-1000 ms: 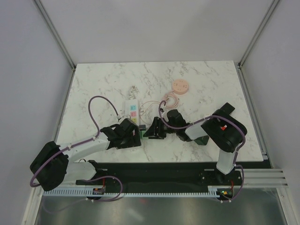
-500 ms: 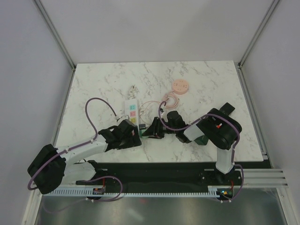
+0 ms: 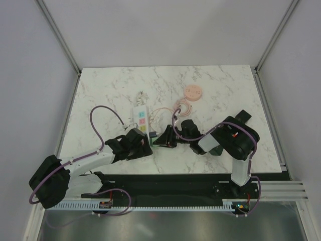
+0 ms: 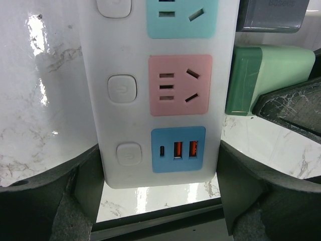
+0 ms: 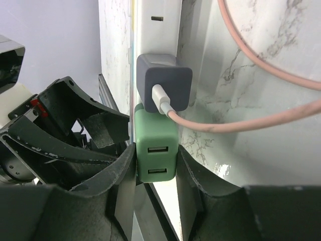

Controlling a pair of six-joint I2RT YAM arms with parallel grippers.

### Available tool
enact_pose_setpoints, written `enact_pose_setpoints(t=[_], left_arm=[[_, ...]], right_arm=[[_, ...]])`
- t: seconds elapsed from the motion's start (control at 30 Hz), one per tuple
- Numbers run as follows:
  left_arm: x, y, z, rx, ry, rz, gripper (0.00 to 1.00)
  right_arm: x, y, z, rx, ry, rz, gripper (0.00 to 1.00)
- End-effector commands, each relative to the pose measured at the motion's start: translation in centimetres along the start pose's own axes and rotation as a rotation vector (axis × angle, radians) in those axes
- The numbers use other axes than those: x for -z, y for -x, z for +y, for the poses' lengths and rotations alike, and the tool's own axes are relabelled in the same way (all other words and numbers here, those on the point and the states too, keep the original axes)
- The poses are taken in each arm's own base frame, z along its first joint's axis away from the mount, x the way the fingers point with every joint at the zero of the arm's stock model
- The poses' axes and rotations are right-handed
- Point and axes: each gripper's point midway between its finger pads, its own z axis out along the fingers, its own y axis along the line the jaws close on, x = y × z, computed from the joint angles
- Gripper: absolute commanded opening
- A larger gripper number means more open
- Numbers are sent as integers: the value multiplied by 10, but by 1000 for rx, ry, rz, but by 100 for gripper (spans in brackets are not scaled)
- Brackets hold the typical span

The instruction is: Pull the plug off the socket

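Green plug (image 5: 155, 150) apparently stays seated at the side of the power strip (image 4: 135, 75); little has shifted this last second. Right claw (image 5: 155, 163) clamps the plug, left claw (image 4: 160, 168) clamps the strip's near end, so the pull looks unstarted.

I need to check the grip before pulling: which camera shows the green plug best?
Right wrist: the green plug fills the centre, its two ports facing the camera, gripped by the right gripper. Left wrist shows only its side beside the socket; top external barely shows it.
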Motion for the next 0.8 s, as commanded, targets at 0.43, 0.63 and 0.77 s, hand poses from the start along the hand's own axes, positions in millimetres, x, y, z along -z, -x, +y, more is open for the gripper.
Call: enact_pose_setpoints(t=[0.43, 0.63, 0.77], left_arm=[[-13, -33, 24, 96, 74, 97, 2], [-14, -34, 25, 97, 87, 103, 2], [-15, -35, 25, 99, 93, 111, 2]], right_arm=[[22, 8, -4, -94, 92, -54, 0], [25, 10, -5, -112, 88, -69, 0], [23, 10, -24, -7, -114, -47, 0]])
